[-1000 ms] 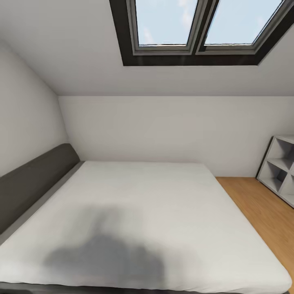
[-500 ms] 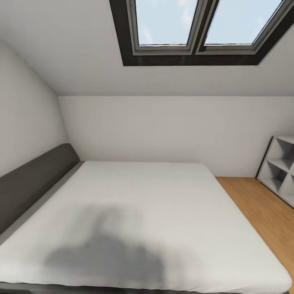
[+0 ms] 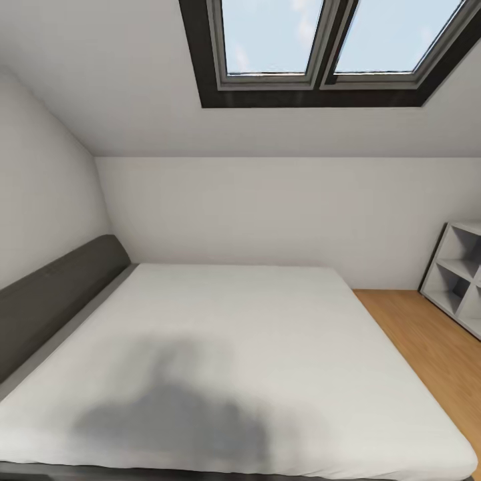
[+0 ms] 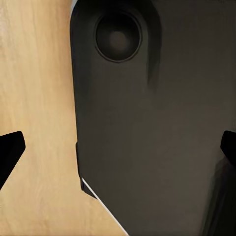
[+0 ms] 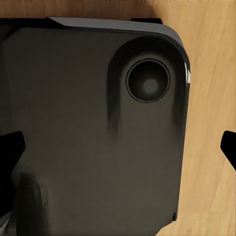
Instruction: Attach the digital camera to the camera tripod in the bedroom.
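Bedroom scene viewed from the robot's head, with both arms lowered over the robot's own base.

In the head view, a white bed (image 3: pixel 254 361) with a grey headboard (image 3: pixel 60 294) was seen under a dark-framed double skylight (image 3: pixel 327 53); a shadow (image 3: pixel 174 414) was cast on the mattress, and white cube shelving (image 3: pixel 461 274) stood on the light wood floor (image 3: pixel 427 341) at the right. In the wrist views, the left gripper (image 4: pixel 118 147) and the right gripper (image 5: pixel 118 147) were each shown with black fingertips (image 4: pixel 10 150) (image 5: pixel 227 145) set wide apart, empty, above the dark base (image 4: pixel 147 123) (image 5: pixel 88 123). The digital camera and the camera tripod could not be located in these views.
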You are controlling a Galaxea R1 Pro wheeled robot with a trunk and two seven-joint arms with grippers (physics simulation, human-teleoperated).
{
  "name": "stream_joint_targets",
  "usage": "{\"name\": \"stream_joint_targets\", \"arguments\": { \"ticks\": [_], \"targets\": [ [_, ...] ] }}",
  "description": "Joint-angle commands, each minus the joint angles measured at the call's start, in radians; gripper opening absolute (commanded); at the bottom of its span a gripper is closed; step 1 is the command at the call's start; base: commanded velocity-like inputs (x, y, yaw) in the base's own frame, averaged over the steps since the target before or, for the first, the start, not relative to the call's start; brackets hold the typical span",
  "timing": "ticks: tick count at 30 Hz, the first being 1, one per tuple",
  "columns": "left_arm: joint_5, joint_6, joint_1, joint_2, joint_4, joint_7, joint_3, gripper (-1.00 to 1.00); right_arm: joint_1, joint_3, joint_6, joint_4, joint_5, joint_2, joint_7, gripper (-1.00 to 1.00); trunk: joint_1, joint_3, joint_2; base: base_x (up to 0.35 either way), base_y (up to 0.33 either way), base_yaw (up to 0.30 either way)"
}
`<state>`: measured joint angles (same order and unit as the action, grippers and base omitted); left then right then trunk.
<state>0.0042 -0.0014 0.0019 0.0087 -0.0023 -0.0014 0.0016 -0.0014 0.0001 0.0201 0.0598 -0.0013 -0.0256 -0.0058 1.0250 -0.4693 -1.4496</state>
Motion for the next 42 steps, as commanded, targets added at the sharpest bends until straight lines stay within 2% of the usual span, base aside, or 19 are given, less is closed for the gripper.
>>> {"name": "stream_joint_targets", "arguments": {
  "ticks": [1, 4, 12, 18, 24, 28, 32, 34, 38, 42],
  "targets": [
    [0.000, 0.000, 0.000, 0.000, 0.000, 0.000, 0.000, 1.00, 0.000, 0.000, 0.002, 0.000, 0.000, 0.000, -0.001, 1.00, 0.000, -0.001, 0.000, 0.000, 0.000, 0.000],
    [0.000, 0.000, 0.000, 0.000, 0.000, 0.000, 0.001, 1.00, 0.000, 0.000, 0.004, 0.001, 0.000, 0.001, 0.000, 1.00, 0.000, -0.001, 0.000, 0.000, 0.000, 0.000],
    [0.004, 0.000, 0.000, -0.008, -0.001, 0.000, 0.002, 1.00, 0.000, 0.001, 0.076, 0.001, -0.002, -0.002, 0.000, 1.00, 0.000, -0.001, 0.000, 0.000, 0.000, 0.000],
    [0.005, 0.000, 0.000, -0.015, -0.009, 0.000, 0.003, 1.00, 0.000, 0.001, 0.092, 0.001, -0.002, -0.002, 0.000, 1.00, 0.000, -0.001, 0.000, 0.000, 0.000, 0.000],
    [0.005, -0.006, 0.000, -0.022, -0.050, -0.001, 0.003, 1.00, 0.000, 0.001, 0.095, 0.002, -0.001, -0.001, 0.000, 1.00, 0.000, -0.001, 0.000, 0.000, 0.000, 0.000],
    [0.003, -0.047, 0.000, -0.013, -0.098, 0.000, 0.002, 1.00, 0.000, 0.002, 0.117, 0.008, 0.000, 0.001, 0.001, 1.00, 0.000, -0.001, 0.000, 0.000, 0.000, 0.000],
    [0.003, -0.067, 0.000, -0.006, -0.117, 0.000, 0.003, 1.00, 0.000, 0.003, 0.183, 0.026, 0.002, 0.001, 0.002, 1.00, 0.000, -0.001, 0.000, 0.000, 0.000, 0.000],
    [0.003, -0.073, 0.000, -0.007, -0.124, 0.000, 0.003, 1.00, 0.000, 0.004, 0.247, 0.032, 0.002, 0.001, 0.002, 1.00, 0.000, -0.001, 0.000, 0.000, 0.000, 0.000],
    [0.003, -0.078, 0.000, -0.010, -0.142, 0.000, 0.003, 1.00, 0.000, 0.003, 0.325, 0.043, 0.003, 0.002, 0.000, 1.00, 0.000, -0.001, 0.000, 0.000, 0.000, 0.000],
    [0.003, -0.080, 0.000, -0.012, -0.167, 0.000, 0.002, 1.00, 0.000, 0.002, 0.377, 0.134, 0.003, 0.002, -0.002, 1.00, 0.000, -0.001, 0.000, 0.000, 0.000, 0.000]
  ]
}}
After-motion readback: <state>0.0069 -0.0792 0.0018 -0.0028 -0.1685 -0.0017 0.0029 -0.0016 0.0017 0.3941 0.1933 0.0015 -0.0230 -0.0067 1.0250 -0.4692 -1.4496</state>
